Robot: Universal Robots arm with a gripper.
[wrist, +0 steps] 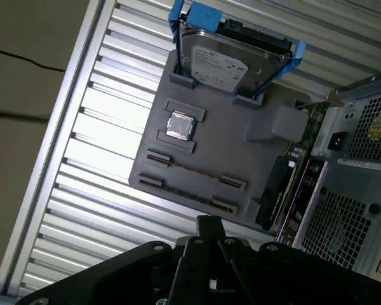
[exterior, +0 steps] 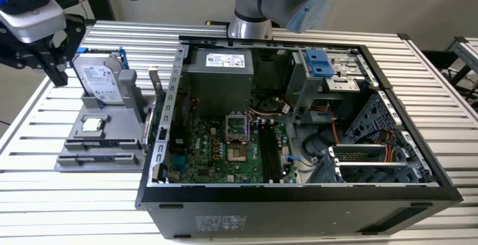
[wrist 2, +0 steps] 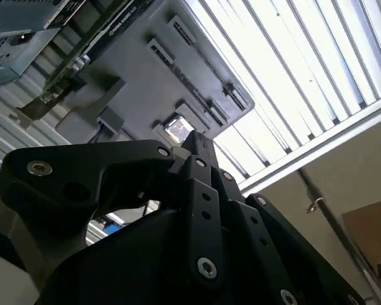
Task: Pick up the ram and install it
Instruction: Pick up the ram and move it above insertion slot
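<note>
Grey tray (wrist: 235,152) on the tabletop (exterior: 75,200), just beside the PC case (exterior: 299,211), carries the ram (wrist: 193,171), which sits edge-up in a slot near the CPU chip (wrist: 180,126). Your gripper (wrist: 208,222) hovers above it, fingers together, holding nothing (they need spreading before descent). Align w/ the stick's long axis, come down square, and grip at mid-length.

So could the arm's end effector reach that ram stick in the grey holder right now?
Probably yes. The ram sits edge-up in the grey holder, outside the computer case, with nothing covering it, and the end effector hangs close to the holder.
</note>
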